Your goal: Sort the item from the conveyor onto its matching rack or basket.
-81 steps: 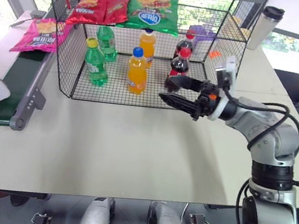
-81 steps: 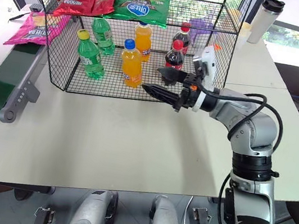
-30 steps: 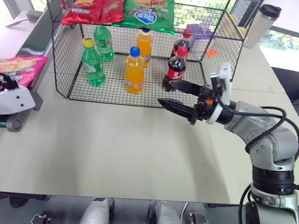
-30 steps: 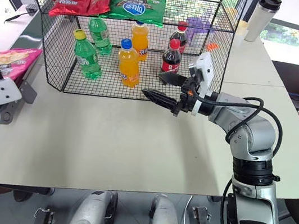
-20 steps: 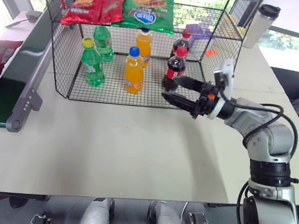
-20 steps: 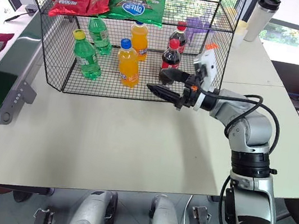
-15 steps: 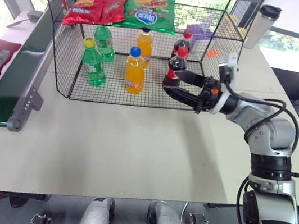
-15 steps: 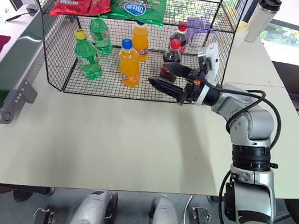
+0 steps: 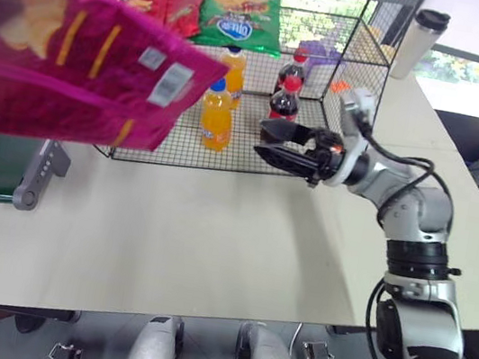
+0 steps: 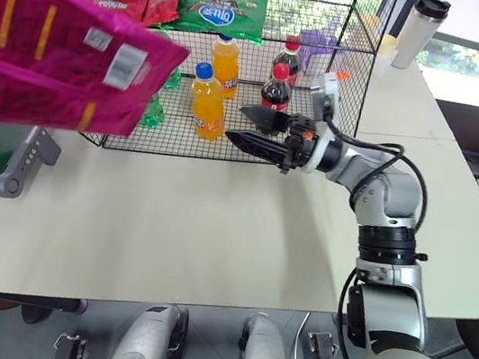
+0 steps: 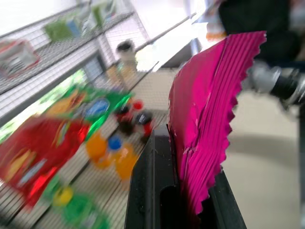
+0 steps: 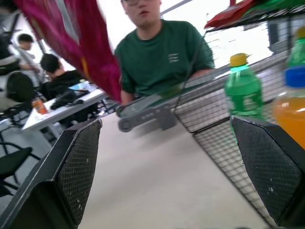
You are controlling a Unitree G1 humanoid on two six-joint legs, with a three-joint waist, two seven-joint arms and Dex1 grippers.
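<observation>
Some print can be read on the green chip bag (image 9: 240,18) and other packaging.

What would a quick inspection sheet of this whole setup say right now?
Surface: pale table, bare in front.
Job's things: magenta snack bag lifted off the conveyor; black wire cage waits behind.
Clutter: red and green chip bags on the cage shelf, bottles below; tumbler beside the cage.
Grippers: left gripper shut on the bag's edge; right gripper open, holding nothing.
Cables: black cable along the right arm.
Surroundings: person in green shirt behind the conveyor.
</observation>
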